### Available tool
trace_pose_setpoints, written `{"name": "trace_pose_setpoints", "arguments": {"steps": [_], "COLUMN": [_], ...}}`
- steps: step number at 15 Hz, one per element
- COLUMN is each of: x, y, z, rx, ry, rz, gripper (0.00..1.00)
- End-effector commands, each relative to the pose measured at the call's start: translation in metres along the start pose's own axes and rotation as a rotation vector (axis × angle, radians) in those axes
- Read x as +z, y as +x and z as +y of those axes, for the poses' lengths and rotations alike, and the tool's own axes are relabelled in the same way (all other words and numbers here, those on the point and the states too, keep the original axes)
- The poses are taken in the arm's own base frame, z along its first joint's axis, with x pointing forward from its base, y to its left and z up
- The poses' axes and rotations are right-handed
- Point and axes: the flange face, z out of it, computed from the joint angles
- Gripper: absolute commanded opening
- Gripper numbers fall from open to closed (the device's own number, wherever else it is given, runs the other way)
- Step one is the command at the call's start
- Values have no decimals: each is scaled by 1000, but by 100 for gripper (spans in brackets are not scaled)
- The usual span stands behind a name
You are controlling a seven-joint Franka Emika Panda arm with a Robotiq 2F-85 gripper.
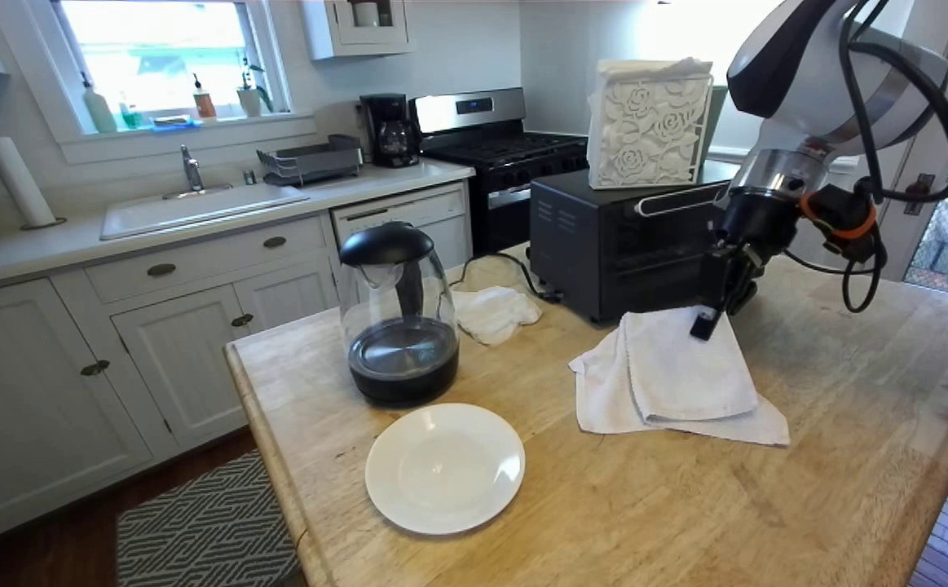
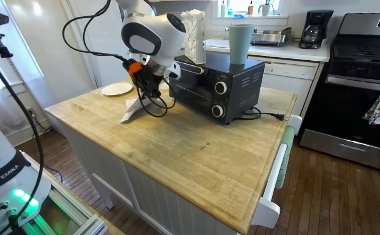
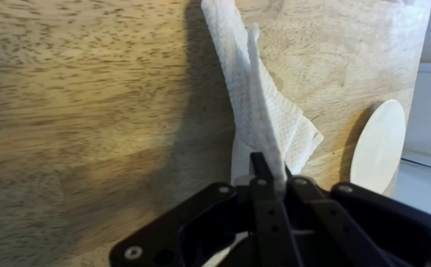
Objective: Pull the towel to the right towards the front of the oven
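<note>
In the wrist view, the gripper [image 3: 273, 168] is pinching a raised fold of the towel [image 3: 261, 111] at lower centre. In an exterior view, the towel is lying left of centre, near the oven [image 2: 217, 93]. Pulling is presumably the step in hand; the next move is likely calling for a firm pinch and a low, steady drag rightward in that frame, along the oven's front.

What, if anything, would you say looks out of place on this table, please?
A black plug lies loose on the tabletop beside the oven, plugged into nothing. A white cloth also lies crumpled by the kettle, which looks untidy. Nothing looks spilled.
</note>
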Motion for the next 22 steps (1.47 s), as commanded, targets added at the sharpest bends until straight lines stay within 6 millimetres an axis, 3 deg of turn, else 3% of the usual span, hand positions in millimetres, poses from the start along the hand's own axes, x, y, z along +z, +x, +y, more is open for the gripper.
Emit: {"name": "trace_pose_setpoints", "arguments": {"steps": [1, 10, 19, 20, 22], "x": [-14, -50, -59, -60, -63], "y": [-11, -34, -34, -34, -35], "z": [24, 90, 122, 122, 120], "rx": [58, 235, 344, 345, 330], "ry": [7, 1, -41, -43, -66], "rz": [17, 148, 276, 280, 295], "gripper": [1, 1, 1, 30, 36]}}
